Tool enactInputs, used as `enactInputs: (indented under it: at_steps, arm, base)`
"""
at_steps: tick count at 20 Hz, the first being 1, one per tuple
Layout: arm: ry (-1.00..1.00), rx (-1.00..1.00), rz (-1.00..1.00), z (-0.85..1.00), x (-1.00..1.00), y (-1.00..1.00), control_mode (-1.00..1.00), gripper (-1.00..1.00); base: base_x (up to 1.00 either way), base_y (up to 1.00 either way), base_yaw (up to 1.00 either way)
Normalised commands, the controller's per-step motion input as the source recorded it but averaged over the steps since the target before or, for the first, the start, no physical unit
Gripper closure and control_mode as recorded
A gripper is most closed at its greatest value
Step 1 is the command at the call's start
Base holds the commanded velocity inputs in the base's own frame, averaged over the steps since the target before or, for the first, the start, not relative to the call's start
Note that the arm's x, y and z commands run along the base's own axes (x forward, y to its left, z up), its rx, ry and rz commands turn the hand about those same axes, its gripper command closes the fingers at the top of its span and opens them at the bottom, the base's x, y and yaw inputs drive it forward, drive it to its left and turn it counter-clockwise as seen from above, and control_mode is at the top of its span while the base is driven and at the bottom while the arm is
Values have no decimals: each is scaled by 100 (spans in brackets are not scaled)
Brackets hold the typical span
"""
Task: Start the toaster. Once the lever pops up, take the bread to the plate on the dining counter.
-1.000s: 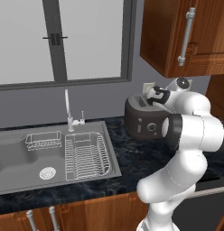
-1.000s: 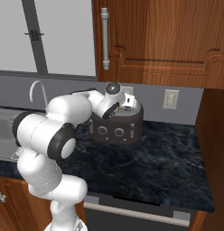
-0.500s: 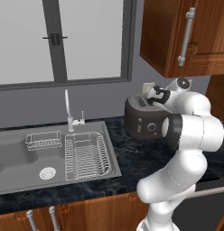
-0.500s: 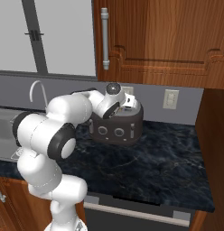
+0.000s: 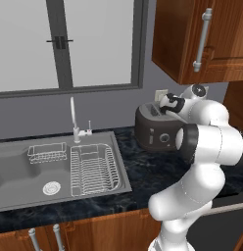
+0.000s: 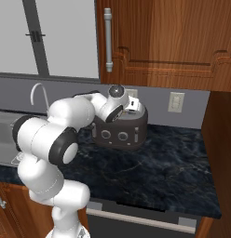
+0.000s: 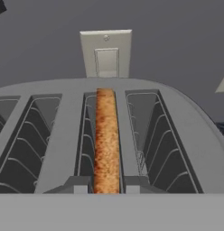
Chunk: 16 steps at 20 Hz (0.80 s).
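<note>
The dark toaster (image 5: 152, 131) (image 6: 118, 131) stands on the dark worktop against the wall. In the hand view its grey top (image 7: 199, 149) has four slots. A thin tan-brown slice of bread (image 7: 106, 140) stands on edge in the third slot from the left. My gripper (image 7: 106, 187) (image 5: 166, 105) (image 6: 131, 103) reaches down onto the toaster's top. One fingertip (image 7: 78, 185) presses each side of the bread's near end, so the gripper is shut on the slice. The plate and the dining counter are out of view.
A steel sink (image 5: 15, 169) with a wire dish rack (image 5: 93, 169) and a faucet (image 5: 74, 117) lies left of the toaster. A wall outlet (image 7: 106, 53) (image 6: 175, 102) sits behind it. Wooden upper cabinets (image 6: 164, 42) hang overhead. Dark worktop (image 6: 154, 176) stretches to the right.
The gripper's fingers have closed in on the bread in the slot. The arm and the toaster have barely moved.
</note>
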Motion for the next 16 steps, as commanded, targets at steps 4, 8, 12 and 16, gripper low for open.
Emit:
enactInputs:
  at_steps: [4, 8, 12, 16]
  arm:
    - [0, 0, 0, 21, 0, 0, -100, 100]
    - [0, 0, 0, 16, 0, 0, -100, 100]
    - [0, 0, 0, 3, 0, 0, -100, 100]
    - [0, 0, 0, 0, 0, 0, -100, 100]
  base:
    - [0, 0, 0]
    - [0, 0, 0]
    - [0, 0, 0]
    - [0, 0, 0]
